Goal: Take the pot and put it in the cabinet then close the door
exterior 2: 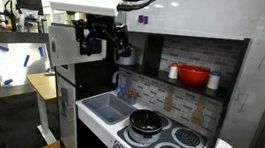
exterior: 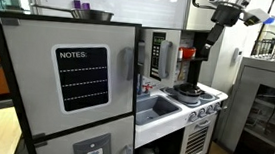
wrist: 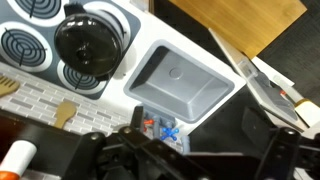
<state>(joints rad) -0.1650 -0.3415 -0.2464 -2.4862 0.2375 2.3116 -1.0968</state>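
The small dark pot [wrist: 90, 42] sits on a stove burner; it shows in both exterior views [exterior: 186, 91] [exterior 2: 148, 121]. The cabinet [exterior 2: 141, 47] is the dark upper compartment above the sink. Its door [exterior: 159, 57] with the keypad panel stands swung open, also seen in an exterior view [exterior 2: 64, 42]. My gripper [exterior 2: 106, 41] hangs high in front of the cabinet, above the sink and well above the pot. In the wrist view the gripper [wrist: 185, 150] shows dark fingers spread apart with nothing between them. It is small in an exterior view [exterior: 211, 45].
A grey sink [wrist: 180, 80] lies beside the stove. A red bowl [exterior 2: 195, 76] stands on the shelf over the stove. The big grey unit with the NOTES board [exterior: 80, 77] carries a steel pan [exterior: 91, 15] on top. A wooden surface [wrist: 240, 20] lies beyond the sink.
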